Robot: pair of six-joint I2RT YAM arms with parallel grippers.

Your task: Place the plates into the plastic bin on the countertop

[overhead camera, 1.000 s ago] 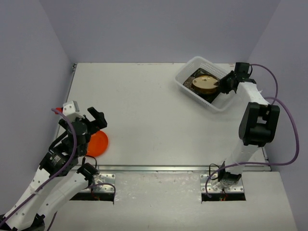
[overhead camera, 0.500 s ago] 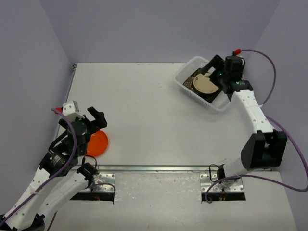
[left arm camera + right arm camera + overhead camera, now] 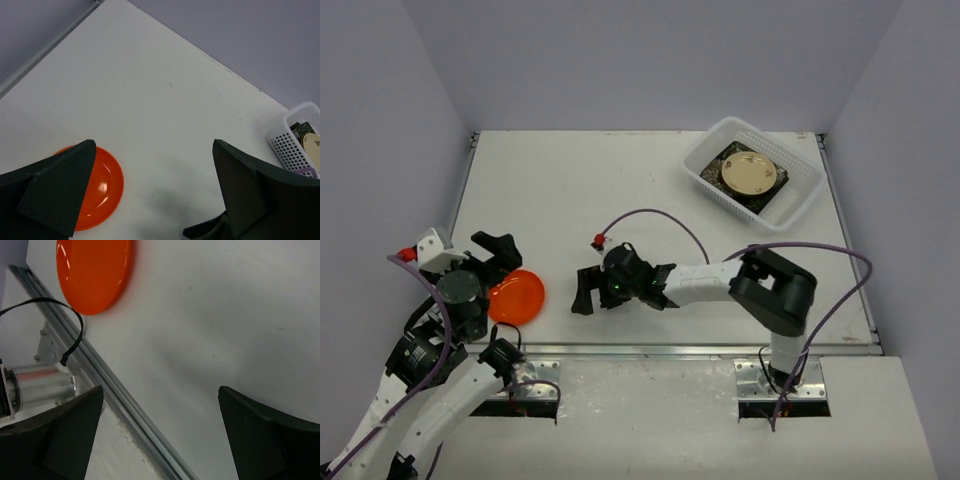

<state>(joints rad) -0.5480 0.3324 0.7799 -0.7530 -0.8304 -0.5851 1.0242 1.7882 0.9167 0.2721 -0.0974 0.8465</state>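
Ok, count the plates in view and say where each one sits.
3. An orange plate lies on the countertop at its near left; a cream plate tops a dark plate inside the plastic bin. More may be hidden beneath.

Lavender walls (image 3: 640, 60) rise behind; a speckled grey ledge (image 3: 650, 430) lies nearest.

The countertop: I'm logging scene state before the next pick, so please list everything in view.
orange plate: 1, orange, near-left
plastic bin: 1, white, far-right corner
cream plate: 1, cream, topmost in bin
dark plates: count unclear, black patterned, under cream plate
countertop: 1, white
metal rail: 1, silver, front edge
cables: purple, along both arms
left gripper: 1, black fingers open, by orange plate
right gripper: 1, black fingers open, mid-table, facing orange plate
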